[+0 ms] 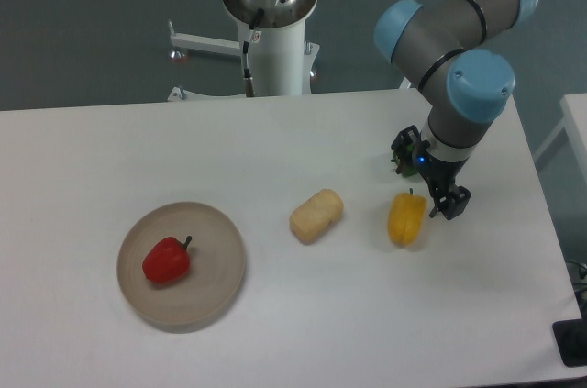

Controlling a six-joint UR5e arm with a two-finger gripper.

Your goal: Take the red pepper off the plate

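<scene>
Camera view, fixed, looking down at the table (303, 140). Red pepper (166, 260) lies on the plate (215, 282), left of its centre, stem pointing right. Plate sits at the table's front left. Gripper (438, 202) hangs far to the right, well above the table near the yellow pepper (406, 218); finger opening cannot be told, nothing visibly held. Beige bread-like lump (316, 216) rests between plate and yellow pepper

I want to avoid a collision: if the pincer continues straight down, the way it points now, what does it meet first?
Most likely the bare table, just right of the yellow pepper. The pincer hangs well above the table near that pepper, so it might graze it; one view leaves the exact spot unclear.
</scene>
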